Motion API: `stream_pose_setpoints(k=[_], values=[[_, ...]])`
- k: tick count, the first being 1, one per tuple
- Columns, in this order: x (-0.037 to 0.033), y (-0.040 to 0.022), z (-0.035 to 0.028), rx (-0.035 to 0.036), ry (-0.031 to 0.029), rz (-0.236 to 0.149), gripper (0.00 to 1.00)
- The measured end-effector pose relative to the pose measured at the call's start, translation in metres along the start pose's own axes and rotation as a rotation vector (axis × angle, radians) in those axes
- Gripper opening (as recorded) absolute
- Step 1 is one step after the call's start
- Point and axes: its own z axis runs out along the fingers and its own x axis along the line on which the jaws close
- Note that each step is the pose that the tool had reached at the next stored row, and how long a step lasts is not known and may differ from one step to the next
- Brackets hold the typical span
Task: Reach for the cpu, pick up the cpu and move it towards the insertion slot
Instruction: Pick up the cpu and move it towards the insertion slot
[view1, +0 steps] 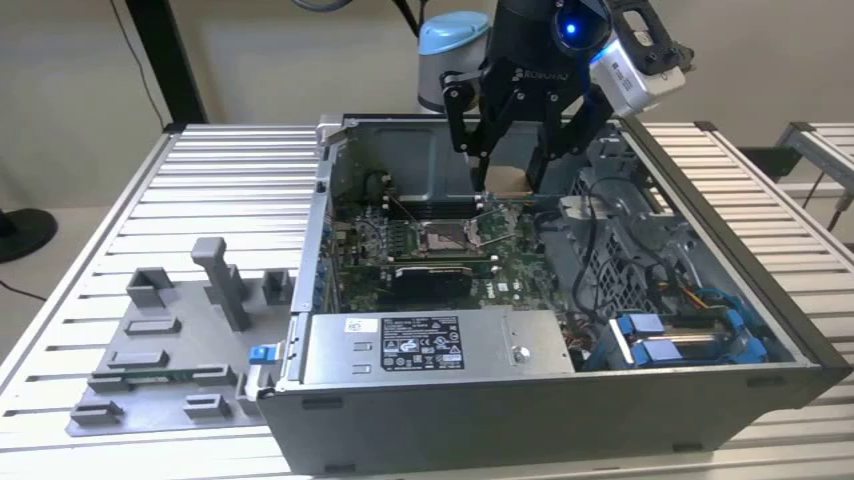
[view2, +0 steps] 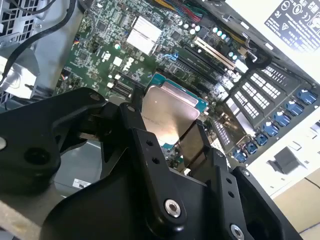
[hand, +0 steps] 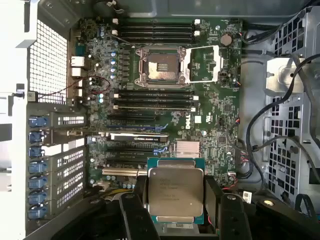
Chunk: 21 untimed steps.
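A: How is the black two-fingered gripper (hand: 175, 210) set?

B: It is clenched on the thin square cpu with the pale silver face and teal edge (hand: 174, 191), which is pinched by opposite edges between the black fingers (hand: 214, 202). In the second wrist view the cpu (view2: 167, 117) is seen held clear of the board, its face catching the light.

A: And where is the cpu carried?

B: It is held above the green motherboard (hand: 210, 125), inside the open grey computer case (view1: 534, 420), over the expansion-slot area. The insertion slot, a square socket with a shiny metal frame and dark centre (hand: 161, 65), is seen well apart from it, past the black memory slots (hand: 152, 100). In the exterior view the slot (view1: 445, 236) lies below and to the left of the gripper (view1: 509, 181).

A: How is this carry best done?

B: Judging from the edge grip, the chip should be kept level and moved slowly, so that it is not twisted between the fingers. Height should be kept over the tall board parts, and the cpu's sides squared with the socket frame.
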Motion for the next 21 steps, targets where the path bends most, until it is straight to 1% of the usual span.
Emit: stream_pose_setpoints(k=[4, 7, 13, 21], values=[[0.0, 0.0012, 0.0002, -0.0001, 0.0, 0.0, 0.0], [0.0, 0.0044, 0.0006, 0.0001, 0.0, 0.0, 0.0], [-0.0001, 0.015, 0.0016, 0.0001, 0.0, 0.0, 0.0], [-0.0002, 0.0322, 0.003, 0.0, 0.0, 0.0, 0.0]])
